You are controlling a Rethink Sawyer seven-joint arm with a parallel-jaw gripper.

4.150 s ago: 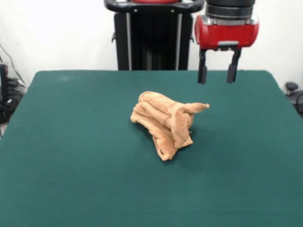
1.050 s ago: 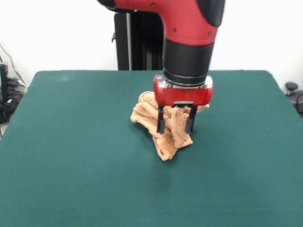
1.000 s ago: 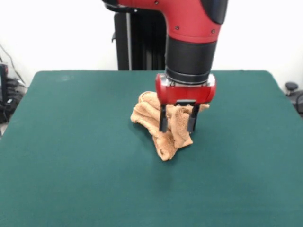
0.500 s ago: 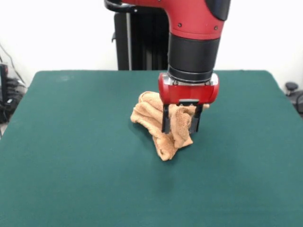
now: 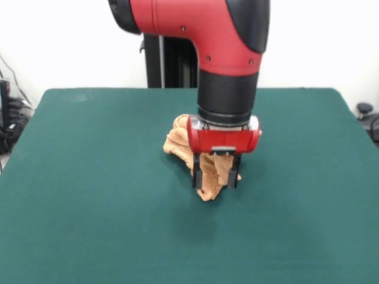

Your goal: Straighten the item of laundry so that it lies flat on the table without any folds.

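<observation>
The item of laundry (image 5: pixel 177 142) is a light-orange terry towel, bunched in a crumpled heap near the middle of the dark green table (image 5: pixel 89 195). The red and black arm comes down from above and covers much of the heap. My gripper (image 5: pixel 215 177) is low over the heap's near end, its two black fingers (image 5: pixel 198 176) open and straddling the towel's lower tip, one on each side. The towel rests on the table.
The robot's black pedestal (image 5: pixel 172 62) stands at the table's far edge. Dark cables and gear (image 5: pixel 9 118) sit off the table's left side, and a black object (image 5: pixel 367 115) off its right side.
The gripper came from the far right edge down onto the heap. In the last half second it moved nearer and lower, from the heap's top to its near lower end.
</observation>
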